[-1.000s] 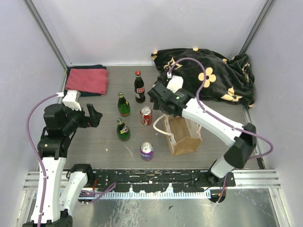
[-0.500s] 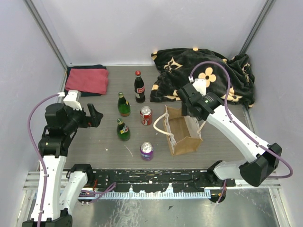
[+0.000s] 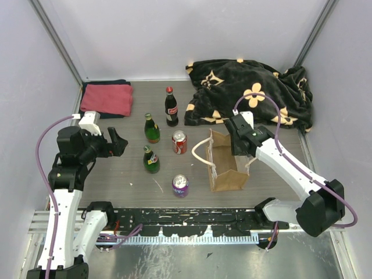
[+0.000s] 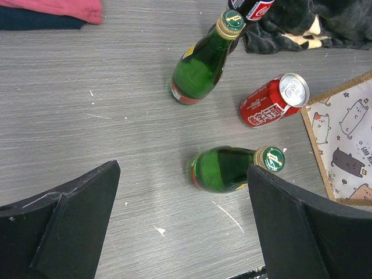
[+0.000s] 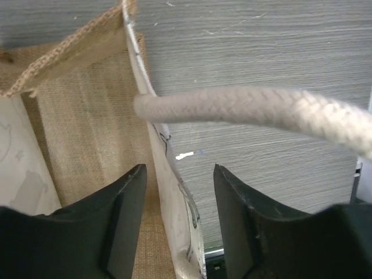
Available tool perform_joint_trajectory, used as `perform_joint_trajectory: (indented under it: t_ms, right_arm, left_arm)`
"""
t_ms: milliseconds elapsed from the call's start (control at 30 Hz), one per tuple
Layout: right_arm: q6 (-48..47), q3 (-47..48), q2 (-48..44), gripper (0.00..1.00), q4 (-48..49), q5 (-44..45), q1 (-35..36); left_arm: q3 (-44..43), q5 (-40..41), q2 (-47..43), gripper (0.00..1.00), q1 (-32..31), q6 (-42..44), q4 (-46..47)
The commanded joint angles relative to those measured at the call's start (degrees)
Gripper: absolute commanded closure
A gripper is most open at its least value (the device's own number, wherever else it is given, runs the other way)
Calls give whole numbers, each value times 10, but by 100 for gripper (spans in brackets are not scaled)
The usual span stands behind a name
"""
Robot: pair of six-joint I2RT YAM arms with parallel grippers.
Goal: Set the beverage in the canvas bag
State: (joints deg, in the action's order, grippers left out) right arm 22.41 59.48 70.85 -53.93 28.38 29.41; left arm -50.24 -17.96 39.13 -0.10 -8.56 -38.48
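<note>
- Top external view is the only one that shows everything. Closest to the arms stands a purple can [image 3: 180, 185]. The canvas bag [image 3: 228, 168] is to its right, on the near right part of the table [image 3: 110, 174]. Farther back come a near green bottle [image 3: 151, 160], a red can [image 3: 179, 142], a far green bottle [image 3: 151, 128] and a cola bottle [image 3: 171, 107]. At the back lie a black flower blanket [image 3: 250, 93] and a pink towel [image 3: 107, 99].
- Left wrist view leaves out the purple can. The left gripper [image 4: 183, 168] has its fingers spread wide and holds nothing. It hangs to the left of the near green bottle. This view also shows little cat pictures on a pale side of the bag, which are too small to see from the top.
- Right wrist view looks down at the bag's rim. The right gripper [image 5: 177, 174] has one finger on each side of the thin bag wall. The fingers are apart and are not squeezing it. A cream rope handle [image 5: 244, 107] crosses in front.
- The drinks all stand apart from each other. The table is bare on the left, near the left arm. The red can is just beside the bag's left handle loop, and the blanket is near the bag's far side. Walls close in the left, right and back.
- The bag stands upright with its mouth open. It is tan and rough like sack cloth.
</note>
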Motion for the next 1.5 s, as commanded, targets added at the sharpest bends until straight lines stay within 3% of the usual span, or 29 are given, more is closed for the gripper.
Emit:
perform_joint_trajectory:
  t_ms: [0,33,67,133,167,633,1033,1400,1433,1467]
  right_arm:
    - [-2,-5,-30,54,39,-32,-1]
    - [3,-5,-34,71,38,-36,-1]
    - [12,-4,-38,81,38,-40,-1]
    - [28,-1,-44,97,36,-47,-1]
    - [37,1,-45,99,32,-49,-1]
    - [95,-12,-33,99,44,-72,31]
    - [97,16,11,99,22,-46,99]
    - [98,18,-2,98,11,9,102]
    - [97,25,0,92,8,11,101]
    - [96,31,-1,79,9,8,102]
  left_arm:
    - [-2,-10,0,2,2,-7,-1]
    - [-1,-10,1,2,2,-8,-1]
    - [-1,-11,1,2,3,-9,-1]
    - [1,-12,1,2,3,-10,0]
    - [1,-13,2,2,3,-10,1]
    - [3,-14,-1,2,3,-12,1]
    - [7,-14,-4,2,4,-12,2]
    - [7,-15,-4,2,5,-12,2]
    - [6,-15,-3,2,5,-13,2]
    - [6,-14,-3,2,5,-13,1]
